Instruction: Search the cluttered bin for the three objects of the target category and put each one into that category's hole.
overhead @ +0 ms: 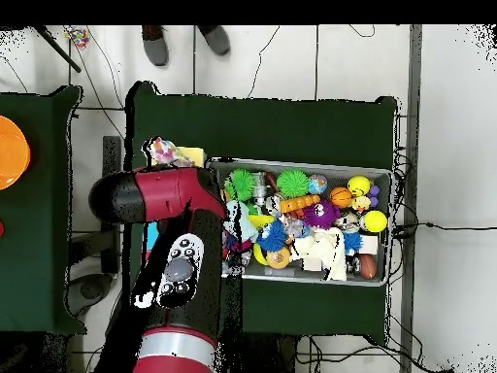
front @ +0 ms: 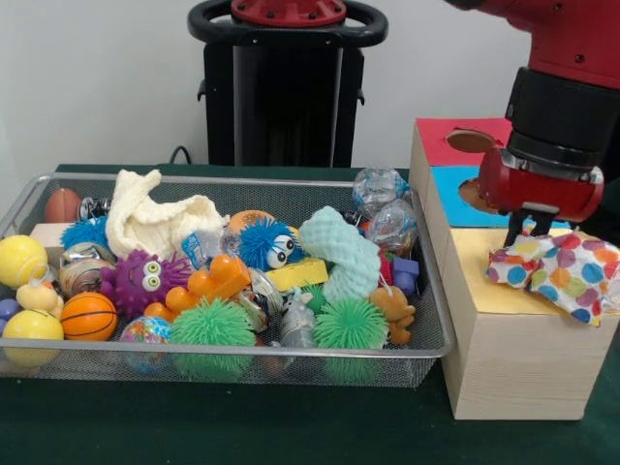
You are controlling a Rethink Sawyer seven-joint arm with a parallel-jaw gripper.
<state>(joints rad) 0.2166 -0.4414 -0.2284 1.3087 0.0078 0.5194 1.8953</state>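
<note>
My gripper (front: 528, 232) hangs over the yellow section (front: 484, 281) of the wooden box, right at the top edge of a polka-dot cloth (front: 557, 273). The cloth lies spread across the yellow top and past the box's right edge; whether it is held does not show. In the overhead view the same cloth (overhead: 163, 151) pokes out beyond the red arm (overhead: 165, 199), which hides the gripper. A white knitted cloth (front: 155, 221) and a mint textured cloth (front: 339, 254) lie in the wire bin (front: 242, 351).
The box also has a red section (front: 450, 145) and a blue section (front: 455, 194), each with a hole. The bin (overhead: 301, 163) is packed with balls, spiky toys and several small figures. Green table cloth surrounds bin and box.
</note>
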